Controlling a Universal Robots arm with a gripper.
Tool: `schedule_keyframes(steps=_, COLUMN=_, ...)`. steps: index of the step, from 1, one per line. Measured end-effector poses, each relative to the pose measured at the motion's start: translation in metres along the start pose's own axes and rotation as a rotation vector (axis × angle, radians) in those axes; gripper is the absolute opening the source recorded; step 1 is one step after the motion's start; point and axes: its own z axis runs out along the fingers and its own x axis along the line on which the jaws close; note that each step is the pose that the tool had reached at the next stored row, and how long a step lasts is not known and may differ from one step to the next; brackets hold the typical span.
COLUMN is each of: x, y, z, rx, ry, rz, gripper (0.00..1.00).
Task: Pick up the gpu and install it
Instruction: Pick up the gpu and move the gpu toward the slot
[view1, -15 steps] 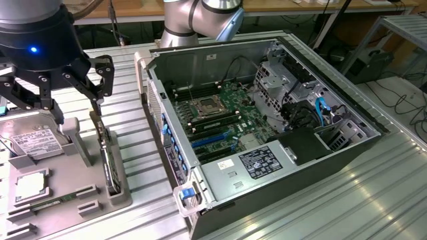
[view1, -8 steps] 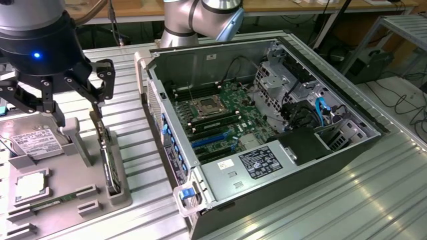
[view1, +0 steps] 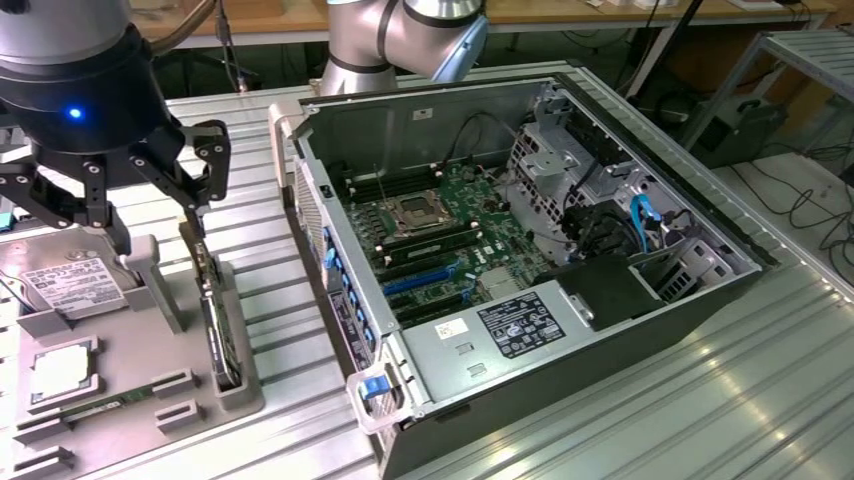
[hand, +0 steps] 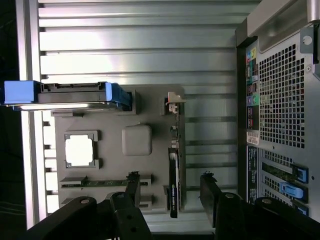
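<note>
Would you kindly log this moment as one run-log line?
thin flat dark circuit card: on edge in grey tray | hand: open, above it | install: not done

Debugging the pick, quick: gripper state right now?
Gripper: jaws open, holding nothing, one on each side above the gpu.

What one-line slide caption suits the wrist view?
Open gripper poised over the gpu, which stands on edge in a grey parts tray beside the computer case.

The gpu (view1: 214, 325) stands edge-on, its lower edge hidden in the holder (view1: 243, 395).
</note>
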Motion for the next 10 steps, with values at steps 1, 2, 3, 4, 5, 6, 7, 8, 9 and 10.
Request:
schedule_keyframes(steps=1, x=0.0000, y=0.0000, z=0.0002, rx=-0.0001, ry=-0.0001, rz=0.000, gripper=0.60)
schedule_keyframes(steps=2, x=0.0000, y=0.0000, z=0.0004, rx=0.0001, ry=-0.0001, rz=0.000, gripper=0.60)
schedule_keyframes(steps=3, x=0.0000, y=0.0000, z=0.0008, rx=0.0003, ry=-0.0002, rz=0.000, gripper=0.60)
schedule_keyframes(steps=4, x=0.0000, y=-0.0001, z=0.0013, rx=0.0005, ry=-0.0002, rz=0.000, gripper=0.60)
schedule_keyframes(steps=5, x=0.0000, y=-0.0001, z=0.0020, rx=0.0007, ry=-0.0001, rz=0.000, gripper=0.60)
schedule_keyframes(steps=6, x=0.0000, y=-0.0001, z=0.0026, rx=0.0007, ry=-0.0001, rz=0.000, gripper=0.60)
schedule_keyframes(steps=7, x=0.0001, y=-0.0002, z=0.0033, rx=0.0008, ry=0.0000, rz=0.000, gripper=0.60)
schedule_keyframes(steps=8, x=0.0001, y=-0.0002, z=0.0041, rx=0.0008, ry=0.0000, rz=0.000, gripper=0.60)
schedule_keyframes(steps=9, x=0.0001, y=-0.0002, z=0.0048, rx=0.0008, ry=-0.0001, rz=0.000, gripper=0.60)
schedule_keyframes(steps=10, x=0.0001, y=-0.0003, z=0.0056, rx=0.0008, ry=-0.0001, rz=0.000, gripper=0.60)
